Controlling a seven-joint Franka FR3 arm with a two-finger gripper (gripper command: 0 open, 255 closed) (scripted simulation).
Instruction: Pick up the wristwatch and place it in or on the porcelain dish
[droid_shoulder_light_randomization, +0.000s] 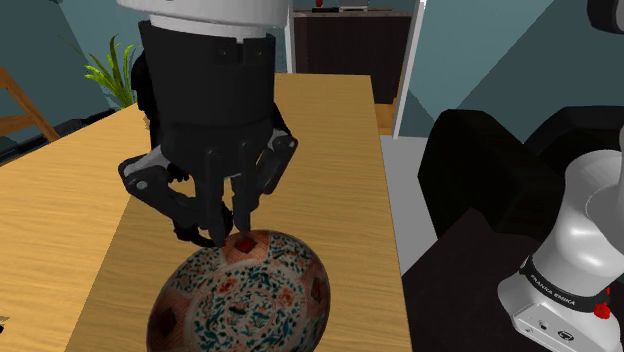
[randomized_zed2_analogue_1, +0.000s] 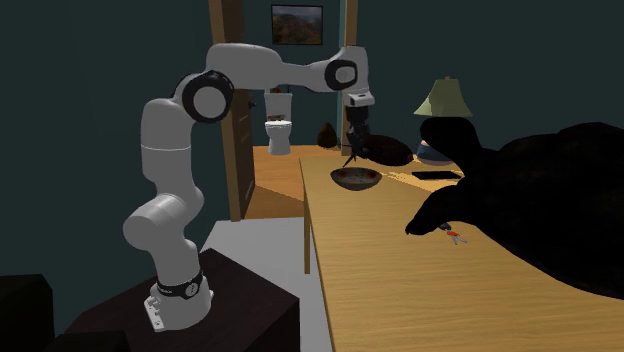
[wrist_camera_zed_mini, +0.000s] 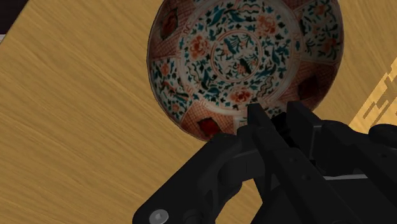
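A round dish (droid_shoulder_light_randomization: 240, 300) with a red, teal and white floral pattern sits on the wooden table (droid_shoulder_light_randomization: 90, 200). My black gripper (droid_shoulder_light_randomization: 226, 232) hangs just above the dish's far rim, shut on a black wristwatch (droid_shoulder_light_randomization: 150, 185). The watch's linked strap loops out to the left of the fingers in the shoulder view. In the wrist view the watch (wrist_camera_zed_mini: 222, 178) lies across the gripper (wrist_camera_zed_mini: 275, 119), with the dish (wrist_camera_zed_mini: 242, 51) directly beyond the fingertips. From the second exterior view, the gripper (randomized_zed2_analogue_1: 355, 145) stands over the dish (randomized_zed2_analogue_1: 356, 179) at the table's far end.
A lamp (randomized_zed2_analogue_1: 443, 100) and a large black sofa-like shape (randomized_zed2_analogue_1: 540, 200) border the table's far side. A small red-and-silver item (randomized_zed2_analogue_1: 455, 237) lies mid-table. The table edge (droid_shoulder_light_randomization: 385, 200) drops to grey floor beside the stand (droid_shoulder_light_randomization: 560, 290). A plant (droid_shoulder_light_randomization: 112, 70) stands beyond the table.
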